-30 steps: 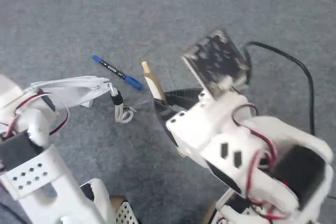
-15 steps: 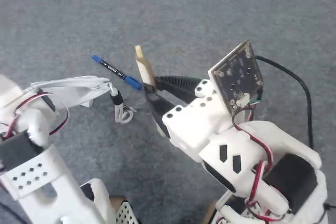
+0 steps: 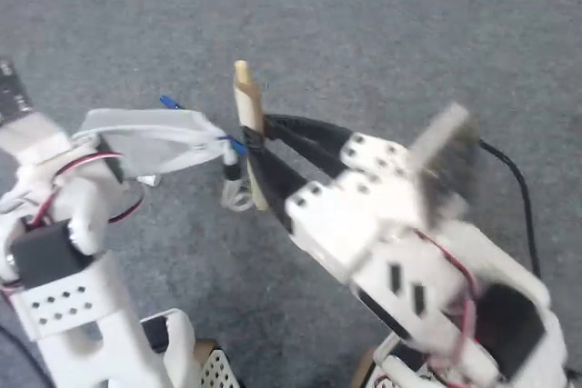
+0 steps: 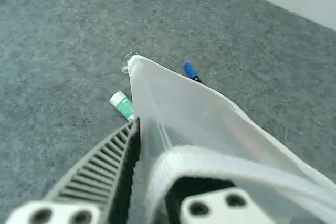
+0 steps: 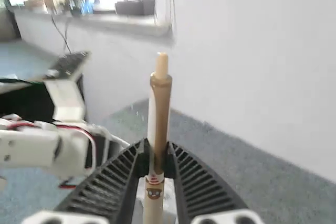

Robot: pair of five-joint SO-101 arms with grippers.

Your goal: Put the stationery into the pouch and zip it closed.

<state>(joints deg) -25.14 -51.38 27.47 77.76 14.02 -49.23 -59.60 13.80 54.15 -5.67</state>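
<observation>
My right gripper (image 3: 257,146) is shut on a beige pen (image 3: 247,120), which stands nearly upright between the black fingers (image 5: 181,174). In the right wrist view the beige pen (image 5: 159,103) points up out of that gripper (image 5: 156,153). My left gripper (image 4: 140,129) is shut on the edge of a translucent white pouch (image 4: 205,124). In the high view the pouch (image 3: 155,141) hangs above the mat, its zipper end right beside the beige pen. A blue pen (image 3: 170,102) lies on the mat, mostly hidden behind the pouch; its cap (image 4: 189,70) peeks past the pouch's edge.
A small green and white tube (image 4: 122,106) lies on the grey mat (image 3: 382,52) under the pouch. A white ring (image 3: 238,194) dangles below the pouch's end. A black cable (image 3: 514,188) runs along the right arm. The left arm (image 5: 47,142) appears in the right wrist view.
The left arm has swung the pouch to the right, up against the beige pen. The right arm has turned its wrist and raised the pen more upright, shifting it slightly left.
</observation>
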